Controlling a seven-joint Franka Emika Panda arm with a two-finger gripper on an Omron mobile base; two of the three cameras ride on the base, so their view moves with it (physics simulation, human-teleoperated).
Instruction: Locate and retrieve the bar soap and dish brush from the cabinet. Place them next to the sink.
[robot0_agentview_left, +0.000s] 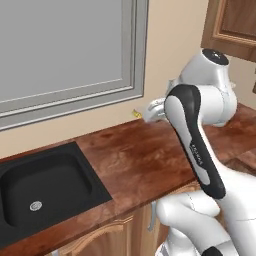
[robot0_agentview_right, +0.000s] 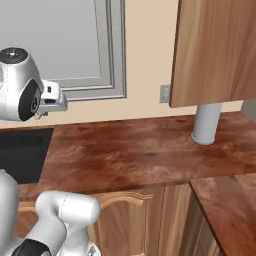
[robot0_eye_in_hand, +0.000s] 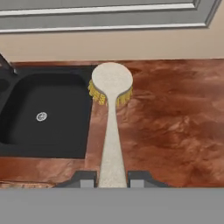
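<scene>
Beside sink (robot0_eye_in_hand: 43, 113): fingers (robot0_eye_in_hand: 87, 180) clamp dish brush (robot0_eye_in_hand: 111, 113); handle end hidden.

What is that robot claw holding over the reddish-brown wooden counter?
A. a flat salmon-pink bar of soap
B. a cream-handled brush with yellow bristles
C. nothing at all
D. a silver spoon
B: in the hand view the gripper is shut on the pale cream handle of the dish brush, its yellow-bristled head pointing toward the back wall.
</scene>
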